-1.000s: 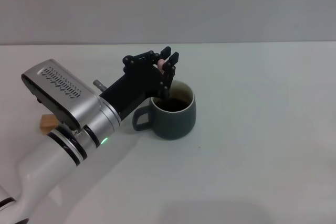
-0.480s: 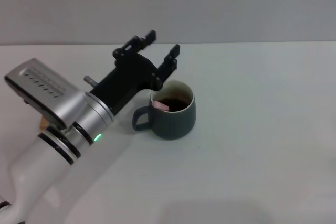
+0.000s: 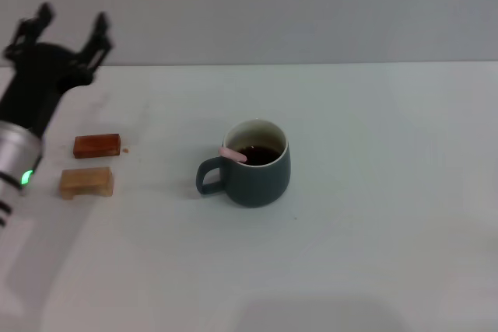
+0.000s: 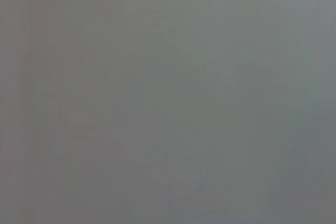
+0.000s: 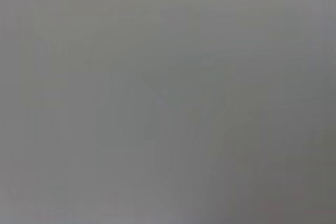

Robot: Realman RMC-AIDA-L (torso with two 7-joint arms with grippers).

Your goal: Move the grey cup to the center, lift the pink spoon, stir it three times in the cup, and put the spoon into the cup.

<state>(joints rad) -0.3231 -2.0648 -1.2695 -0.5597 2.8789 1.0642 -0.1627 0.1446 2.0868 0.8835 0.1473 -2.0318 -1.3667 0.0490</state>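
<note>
**One cup holding liquid and spoon; left gripper released at the tabletop's left edge**

One container stands on the tabletop [image 3: 373, 254]: the grey cup [image 3: 257, 172], upright near the middle, its loop handle turned toward the left edge. It holds dark liquid. The pink spoon [image 3: 233, 154] lies inside it, the handle leaning on the rim above the loop handle and the lower end dipped into the liquid.

The left gripper [image 3: 68, 30] is raised near the far left corner, well apart from the cup. Its jaws stand spread and hold nothing. Neither cup nor spoon touches it.

Two blocks lie near the left edge, between gripper and cup: a reddish-brown block [image 3: 97, 145] and, just nearer the front edge, a light wooden block [image 3: 87, 182]. They lie close together, apart from the cup.

The head view alone shows all of this. Both wrist views give only a uniform grey field with no object discernible. The right gripper appears in no view.
</note>
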